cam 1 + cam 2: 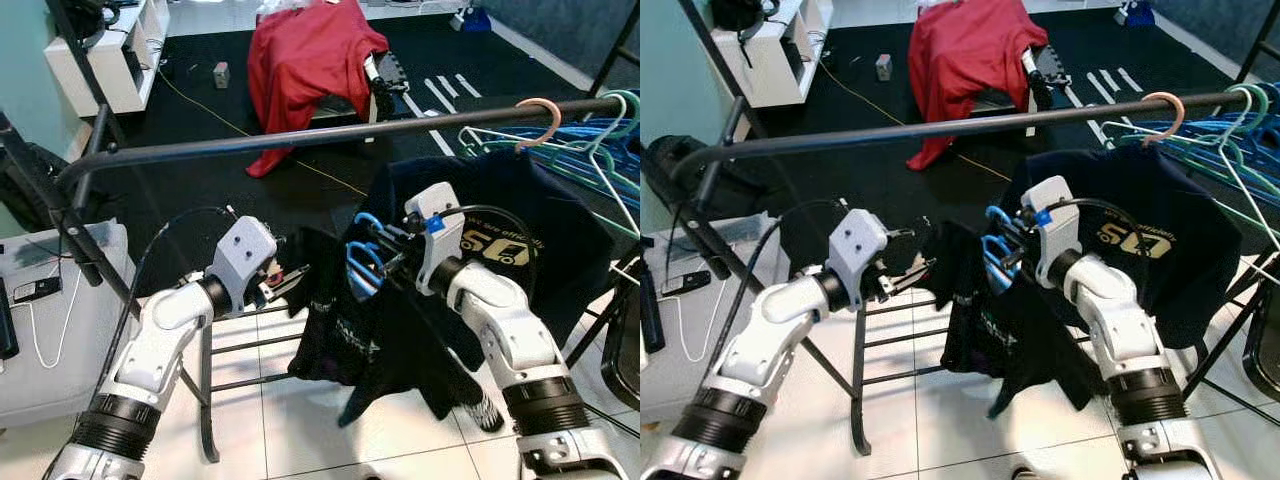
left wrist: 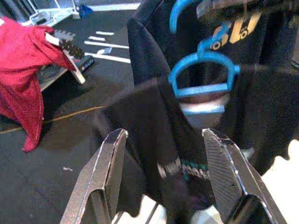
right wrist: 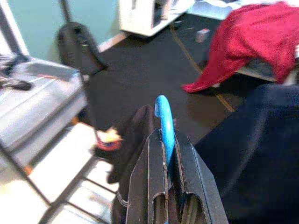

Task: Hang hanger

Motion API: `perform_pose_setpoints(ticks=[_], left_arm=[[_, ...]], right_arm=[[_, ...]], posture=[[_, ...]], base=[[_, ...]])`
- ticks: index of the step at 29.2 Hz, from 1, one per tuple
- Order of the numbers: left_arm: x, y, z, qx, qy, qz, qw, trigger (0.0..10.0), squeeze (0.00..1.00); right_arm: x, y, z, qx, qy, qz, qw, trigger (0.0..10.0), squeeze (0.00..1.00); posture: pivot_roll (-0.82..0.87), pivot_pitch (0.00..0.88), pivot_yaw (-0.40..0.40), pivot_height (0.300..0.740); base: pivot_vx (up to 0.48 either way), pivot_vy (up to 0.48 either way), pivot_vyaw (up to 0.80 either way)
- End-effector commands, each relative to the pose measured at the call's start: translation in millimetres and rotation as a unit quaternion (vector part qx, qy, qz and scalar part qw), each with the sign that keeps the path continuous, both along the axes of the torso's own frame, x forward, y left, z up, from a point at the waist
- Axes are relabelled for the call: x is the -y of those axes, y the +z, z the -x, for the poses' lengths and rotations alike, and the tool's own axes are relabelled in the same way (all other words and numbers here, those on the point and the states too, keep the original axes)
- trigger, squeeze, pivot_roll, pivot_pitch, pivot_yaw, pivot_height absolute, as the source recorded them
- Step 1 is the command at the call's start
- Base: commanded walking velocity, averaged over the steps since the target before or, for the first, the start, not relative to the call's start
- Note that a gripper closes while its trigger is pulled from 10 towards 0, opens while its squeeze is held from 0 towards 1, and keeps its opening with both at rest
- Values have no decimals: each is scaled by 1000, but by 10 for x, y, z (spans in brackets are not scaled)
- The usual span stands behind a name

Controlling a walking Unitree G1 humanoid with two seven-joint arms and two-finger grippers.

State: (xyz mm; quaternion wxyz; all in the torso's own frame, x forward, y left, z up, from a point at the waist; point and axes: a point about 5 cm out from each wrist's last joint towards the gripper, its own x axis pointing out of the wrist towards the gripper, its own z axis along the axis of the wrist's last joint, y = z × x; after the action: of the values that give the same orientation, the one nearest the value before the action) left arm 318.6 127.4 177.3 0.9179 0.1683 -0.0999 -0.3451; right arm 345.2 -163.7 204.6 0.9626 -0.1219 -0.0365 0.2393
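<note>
A blue hanger carrying a black shirt hangs below the black clothes rail. My right gripper is shut on the blue hanger's hook, holding it up in front of me under the rail. My left gripper is open just left of the shirt, its fingers spread with the shirt's edge and the blue hanger ahead of them. A second black shirt with a yellow print hangs on a pink hanger on the rail.
Several green and blue hangers crowd the rail's right end. A red cloth covers a seat on the dark carpet behind. A grey box with a phone stands at the left, and the rack's legs cross the tiled floor.
</note>
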Motion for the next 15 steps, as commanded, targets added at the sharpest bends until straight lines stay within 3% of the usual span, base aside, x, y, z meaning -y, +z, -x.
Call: perform_pose_setpoints(ticks=[1,2,7,8,11,15], left_arm=[[16,-37,18,-11,9,10,1000,10000,0],[39,-39,20,-15,14,22,1000,10000,0],[48,-33,9,-24,24,40,999,10000,0],[58,-20,-4,-30,31,59,997,10000,0],[75,8,-30,-33,40,79,995,10000,0],[80,16,-36,-32,42,82,995,10000,0]], right_arm=[[10,256,-14,69,-24,6,997,0,0],[50,388,-25,103,-70,3,992,0,0],[73,490,-17,128,-107,-9,986,0,0],[68,603,-5,153,-127,-20,980,0,0],[32,775,-32,176,-119,-41,976,0,0],[21,826,-49,180,-112,-49,976,0,0]], posture=[[-107,120,14,740],[-107,122,12,740],[-108,126,14,740],[-106,132,20,740],[-107,134,28,740],[-107,134,28,740]], base=[[0,0,0],[0,0,0],[0,0,0],[0,0,0],[0,0,0],[0,0,0]])
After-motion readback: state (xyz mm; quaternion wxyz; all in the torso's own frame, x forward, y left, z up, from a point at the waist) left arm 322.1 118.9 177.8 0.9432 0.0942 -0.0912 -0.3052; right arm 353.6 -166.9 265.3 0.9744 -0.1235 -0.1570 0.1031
